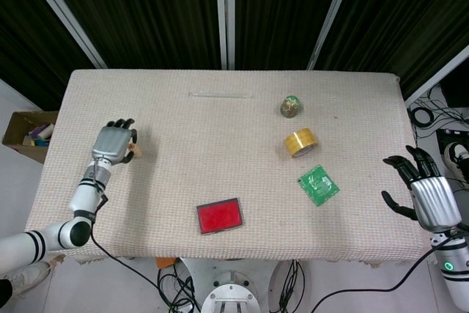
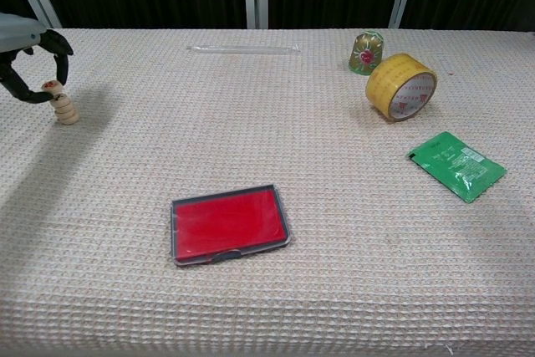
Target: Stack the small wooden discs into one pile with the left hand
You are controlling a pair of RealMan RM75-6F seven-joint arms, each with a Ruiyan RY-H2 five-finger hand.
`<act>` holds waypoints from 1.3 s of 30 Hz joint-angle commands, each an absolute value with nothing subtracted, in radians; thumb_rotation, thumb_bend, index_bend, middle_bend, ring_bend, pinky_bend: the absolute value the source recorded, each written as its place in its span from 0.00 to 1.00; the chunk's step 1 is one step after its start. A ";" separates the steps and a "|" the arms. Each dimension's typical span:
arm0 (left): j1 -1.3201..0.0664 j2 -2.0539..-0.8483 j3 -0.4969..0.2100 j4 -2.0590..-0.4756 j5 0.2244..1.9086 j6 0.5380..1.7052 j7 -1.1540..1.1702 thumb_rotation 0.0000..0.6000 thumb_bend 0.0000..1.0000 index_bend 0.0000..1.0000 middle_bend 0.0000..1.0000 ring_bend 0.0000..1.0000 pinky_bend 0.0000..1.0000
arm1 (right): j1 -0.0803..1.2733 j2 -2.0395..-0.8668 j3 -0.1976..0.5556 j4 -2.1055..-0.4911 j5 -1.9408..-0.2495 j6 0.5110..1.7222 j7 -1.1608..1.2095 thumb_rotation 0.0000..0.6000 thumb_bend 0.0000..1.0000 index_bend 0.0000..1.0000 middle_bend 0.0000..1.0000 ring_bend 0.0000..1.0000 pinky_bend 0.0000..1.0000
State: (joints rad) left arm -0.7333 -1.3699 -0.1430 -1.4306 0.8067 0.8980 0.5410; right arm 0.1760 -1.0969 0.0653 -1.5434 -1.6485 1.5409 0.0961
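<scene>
At the left edge of the worktop [image 1: 220,174] we see the left hand [image 1: 113,144] hovering over the discs [image 2: 63,104], which stand in one small pile near that edge. In the chest view its dark fingers [image 2: 58,43] curve down around the top of the pile, and one fingertip seems to touch the top disc, but we cannot tell if the hand really grips it. The pile leans a little.

Further out, near the front middle of the worktop, lies a red case [image 2: 229,224] with a dark frame, flat and well apart from the pile. Toward the right side we find a green packet [image 2: 456,165] lying flat, and behind it a yellow tape roll [image 2: 400,86] resting tilted on its edge. Just behind the tape stands a small green and gold object [image 2: 366,50]. A thin clear rod [image 2: 242,48] lies across the far middle of the worktop.

Beyond the right edge, the right hand [image 1: 425,192] hangs off the worktop with its fingers spread and holding nothing.
</scene>
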 commanded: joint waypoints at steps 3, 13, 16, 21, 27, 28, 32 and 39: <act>-0.742 -1.380 -0.136 -1.418 0.794 0.893 0.544 1.00 0.39 0.48 0.14 0.12 0.20 | 0.177 -1.097 0.066 -1.546 -1.647 1.537 0.093 1.00 0.23 0.26 0.27 0.04 0.12; -0.752 -1.384 -0.127 -1.405 0.763 0.890 0.550 1.00 0.38 0.47 0.14 0.12 0.20 | 0.176 -1.095 0.067 -1.547 -1.643 1.536 0.092 1.00 0.23 0.26 0.27 0.04 0.12; -0.754 -1.383 -0.124 -1.405 0.759 0.890 0.550 1.00 0.38 0.47 0.14 0.12 0.20 | 0.176 -1.096 0.068 -1.546 -1.642 1.536 0.093 1.00 0.23 0.26 0.27 0.04 0.12; -0.758 -1.384 -0.120 -1.404 0.754 0.891 0.550 1.00 0.37 0.46 0.13 0.12 0.20 | 0.176 -1.097 0.068 -1.546 -1.641 1.535 0.092 1.00 0.23 0.26 0.27 0.04 0.12; -0.764 -1.386 -0.117 -1.400 0.744 0.888 0.551 1.00 0.36 0.44 0.13 0.12 0.20 | 0.175 -1.097 0.068 -1.545 -1.639 1.535 0.092 1.00 0.23 0.26 0.27 0.04 0.12; -0.765 -1.386 -0.116 -1.400 0.743 0.887 0.551 1.00 0.36 0.44 0.13 0.12 0.20 | 0.175 -1.097 0.068 -1.544 -1.638 1.534 0.093 1.00 0.23 0.26 0.27 0.04 0.12; -0.769 -1.387 -0.114 -1.400 0.739 0.887 0.554 1.00 0.35 0.43 0.13 0.12 0.20 | 0.175 -1.097 0.069 -1.543 -1.638 1.535 0.095 1.00 0.23 0.26 0.27 0.04 0.12; -0.772 -1.386 -0.108 -1.405 0.734 0.889 0.556 1.00 0.35 0.41 0.13 0.12 0.20 | 0.175 -1.097 0.070 -1.540 -1.636 1.535 0.100 1.00 0.23 0.26 0.28 0.04 0.12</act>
State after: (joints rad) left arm -0.7716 -1.3856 -0.1083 -1.4052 0.7344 0.8891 0.5557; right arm 0.1746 -1.0970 0.0698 -1.5402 -1.6358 1.5354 0.1001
